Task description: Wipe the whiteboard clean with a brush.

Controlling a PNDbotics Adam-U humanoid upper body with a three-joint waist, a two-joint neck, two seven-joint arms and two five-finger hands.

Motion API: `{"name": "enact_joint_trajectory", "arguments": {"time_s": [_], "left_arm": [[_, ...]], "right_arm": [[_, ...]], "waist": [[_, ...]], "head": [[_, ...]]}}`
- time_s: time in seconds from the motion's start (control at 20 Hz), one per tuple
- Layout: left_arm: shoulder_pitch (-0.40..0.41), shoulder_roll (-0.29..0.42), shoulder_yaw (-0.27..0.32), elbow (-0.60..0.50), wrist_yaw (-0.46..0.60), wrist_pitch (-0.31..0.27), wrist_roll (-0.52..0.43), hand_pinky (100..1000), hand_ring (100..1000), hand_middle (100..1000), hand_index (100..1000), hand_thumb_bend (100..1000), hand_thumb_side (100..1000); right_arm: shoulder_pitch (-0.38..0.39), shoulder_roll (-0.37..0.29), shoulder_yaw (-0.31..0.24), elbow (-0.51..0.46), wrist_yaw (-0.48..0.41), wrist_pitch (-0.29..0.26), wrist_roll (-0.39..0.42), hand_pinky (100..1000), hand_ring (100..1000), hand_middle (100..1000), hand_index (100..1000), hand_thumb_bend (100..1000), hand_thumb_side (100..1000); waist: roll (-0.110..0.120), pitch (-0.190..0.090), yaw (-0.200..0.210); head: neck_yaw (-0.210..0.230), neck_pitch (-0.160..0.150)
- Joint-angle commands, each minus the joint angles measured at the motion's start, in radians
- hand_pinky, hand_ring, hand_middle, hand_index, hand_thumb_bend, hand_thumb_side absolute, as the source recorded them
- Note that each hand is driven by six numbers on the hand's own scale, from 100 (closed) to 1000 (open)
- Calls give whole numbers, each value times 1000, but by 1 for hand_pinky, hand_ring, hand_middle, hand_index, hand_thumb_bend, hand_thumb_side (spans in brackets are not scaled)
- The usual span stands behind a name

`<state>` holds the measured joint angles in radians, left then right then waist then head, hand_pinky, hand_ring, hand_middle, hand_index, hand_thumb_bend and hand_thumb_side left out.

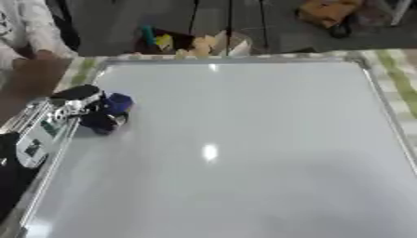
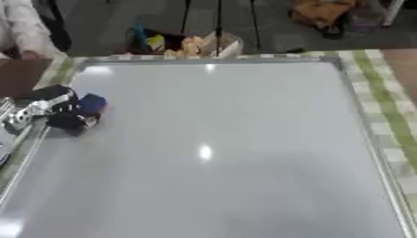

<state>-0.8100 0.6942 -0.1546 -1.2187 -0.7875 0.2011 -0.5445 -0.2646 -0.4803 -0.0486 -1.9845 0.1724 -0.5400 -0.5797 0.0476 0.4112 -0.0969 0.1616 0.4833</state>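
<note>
A large whiteboard [image 1: 244, 153] with a silver frame fills most of both views, and its surface looks blank with a light glare spot. My left hand [image 1: 88, 109] comes in from the left edge and rests on the board near its left frame. Its dark fingers are curled round a small blue brush [image 1: 119, 102], which touches the board. My right hand shows in neither view.
Beyond the board's far edge stands a box with coloured items [image 1: 191, 42], and an orange object [image 1: 326, 11] lies on the dark floor. A green-checked cloth [image 1: 399, 79] shows along the right side. A person's sleeve [image 1: 20, 32] is at the far left corner.
</note>
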Motion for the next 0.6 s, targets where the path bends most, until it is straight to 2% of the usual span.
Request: {"name": "enact_joint_trajectory", "arguments": {"time_s": [0.05,0.25,0.3,0.6], "left_arm": [[-8,19,-4,-6,-6,-9,-9,470,503,407,264,180,624],[-7,20,-5,-6,-4,-12,-12,470,503,407,264,180,624],[-7,20,-5,-6,-4,-13,-13,469,498,402,275,197,673],[-2,23,-9,-18,13,-23,-9,455,480,383,283,161,761]], "right_arm": [[-8,-23,-9,-15,-8,-5,-2,755,700,545,789,100,824],[-8,-23,-10,-15,-8,-5,-3,755,700,545,789,100,824],[-8,-23,-10,-15,-8,-5,-3,756,700,545,789,100,822],[-7,-24,-11,-15,-10,-4,-4,757,701,545,789,100,820]], "waist": [[-2,-26,1],[-3,-26,1],[-3,-26,1],[-3,-29,3]], "head": [[2,2],[2,1],[3,1],[5,3]]}}
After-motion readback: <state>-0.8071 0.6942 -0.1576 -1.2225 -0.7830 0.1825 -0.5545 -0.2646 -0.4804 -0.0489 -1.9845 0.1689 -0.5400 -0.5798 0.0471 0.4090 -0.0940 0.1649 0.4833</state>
